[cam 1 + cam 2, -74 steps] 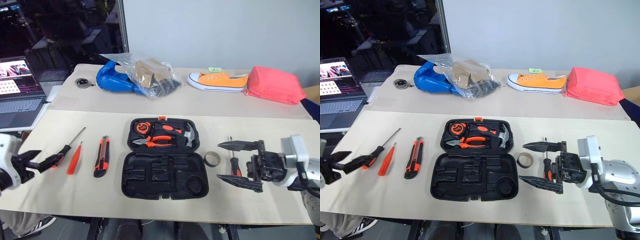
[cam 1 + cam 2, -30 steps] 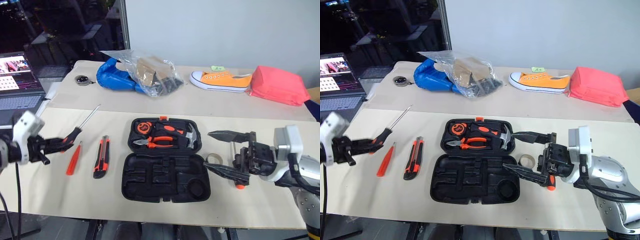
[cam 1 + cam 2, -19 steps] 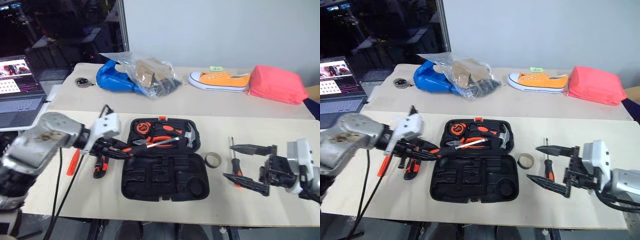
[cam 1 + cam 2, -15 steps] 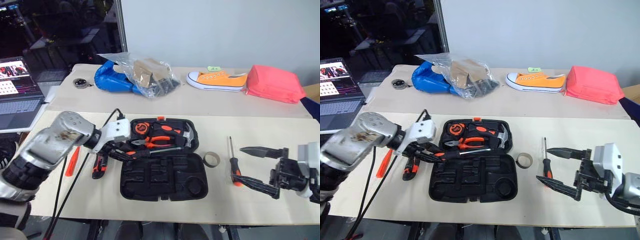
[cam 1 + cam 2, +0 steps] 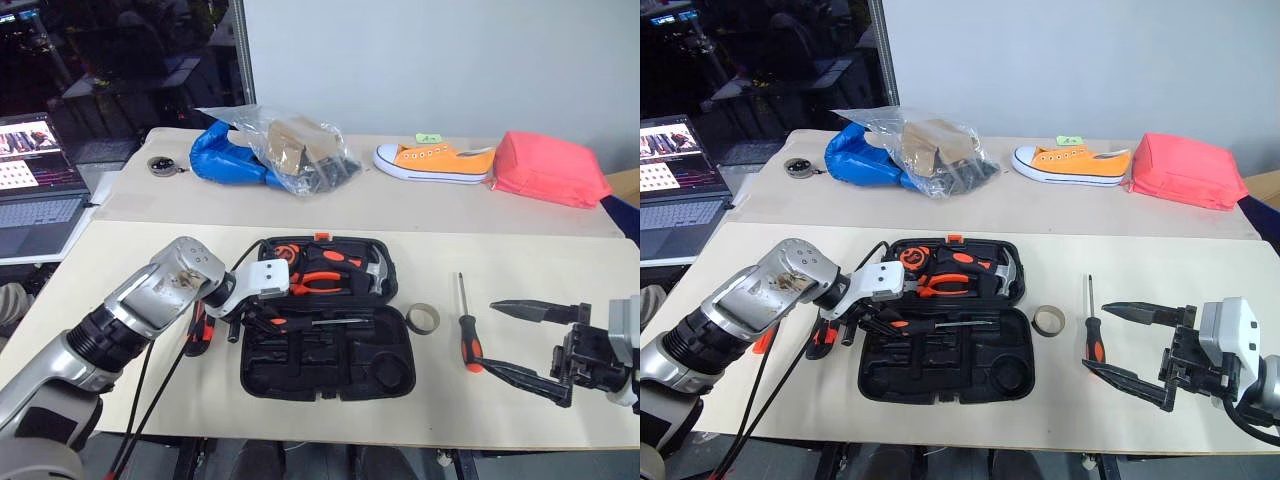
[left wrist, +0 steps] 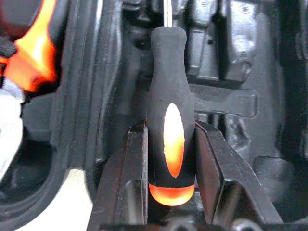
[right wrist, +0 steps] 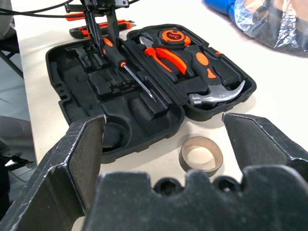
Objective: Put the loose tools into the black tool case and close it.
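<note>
Head camera: the left pincer (image 5: 262, 318) pinches one orange-and-black screwdriver (image 5: 312, 323) over the open black tool case (image 5: 325, 352) on the bench (image 5: 560, 420), shaft lying crosswise, tip toward the robot's right. A second screwdriver (image 5: 466, 336) lies beside the case, tip pointing away, near one tape roll (image 5: 424, 318). The right pincer (image 5: 528, 342) hangs spread wide, empty.

Left wrist: two fingers (image 6: 133, 178) clamp the handle's butt end over the moulded recesses.

Right wrist: the shaft crosses the case's empty half; one pair of pliers (image 7: 169, 54) and one hammer (image 7: 217, 95) sit in the other.

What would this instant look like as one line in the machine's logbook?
left tool: shut on screwdriver | held over open black tool case | right tool: open, empty | tape roll, second screwdriver: loose on table
</note>
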You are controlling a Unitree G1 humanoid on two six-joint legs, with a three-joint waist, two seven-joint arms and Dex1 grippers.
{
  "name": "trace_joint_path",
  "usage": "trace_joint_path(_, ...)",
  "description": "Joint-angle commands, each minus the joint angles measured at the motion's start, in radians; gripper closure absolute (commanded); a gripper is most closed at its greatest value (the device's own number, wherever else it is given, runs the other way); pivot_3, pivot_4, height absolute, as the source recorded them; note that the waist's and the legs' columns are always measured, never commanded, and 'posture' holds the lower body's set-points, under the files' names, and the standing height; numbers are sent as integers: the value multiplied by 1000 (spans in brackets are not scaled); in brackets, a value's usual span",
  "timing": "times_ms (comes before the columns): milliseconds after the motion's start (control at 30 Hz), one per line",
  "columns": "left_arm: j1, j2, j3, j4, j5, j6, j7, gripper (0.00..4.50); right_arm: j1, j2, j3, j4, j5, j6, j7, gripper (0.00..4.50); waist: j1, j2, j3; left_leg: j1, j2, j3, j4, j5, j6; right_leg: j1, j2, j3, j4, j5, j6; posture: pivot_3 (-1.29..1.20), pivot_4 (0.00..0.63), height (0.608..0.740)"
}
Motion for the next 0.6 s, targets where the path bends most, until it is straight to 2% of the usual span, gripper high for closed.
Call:
trace_joint_path(33, -39, -17, -12, 38, 46, -28, -4, 3642, -3, 4, -27, -2, 4, -30, 6, 0, 1, 0, 0, 1, 0, 0, 0, 0, 0, 1, 0, 0, 0, 0, 0, 0, 150, 740)
trace_joint_path(233, -67, -50, -40, 97, 117, -132, -2, 3642, 3, 9, -30, -1, 7, -39, 10, 0, 1, 0, 0, 4, -1, -1, 2, 0, 0, 6, 0, 0, -1, 0, 0, 0, 150, 740)
trace_joint_path(300, -75, -54, -15, 102, 119, -159, -1, 2632, 6, 13, -29, -5, 7, -40, 8, 0, 2, 0, 0, 5, -1, -1, 2, 0, 0, 7, 0, 0, 0, 0, 1, 0, 150, 740)
trace_joint_path(433, -65, -23, 133, 11, 15, -101, -17, 1345, 18, 23, -36, -14, 9, -38, 7, 0, 2, 0, 0, 5, -1, -2, 2, 1, 1, 9, 0, 0, 0, 0, 0, 0, 150, 740)
trace_joint_path(567, 36, 22, 279, -127, -82, -48, 8, 1345, 30, 39, -32, -19, 6, -43, -4, 0, -5, 2, 0, 4, 0, -2, 2, 1, 2, 8, 0, 0, -1, -1, 0, 0, 150, 740)
trace_joint_path(600, 69, 17, 307, -153, -92, -38, 35, 1599, 31, 44, -28, -21, 6, -42, -9, 0, -5, 3, -1, 4, 0, -2, 1, 0, 3, 8, 0, 1, -1, -1, 0, 0, 150, 740)
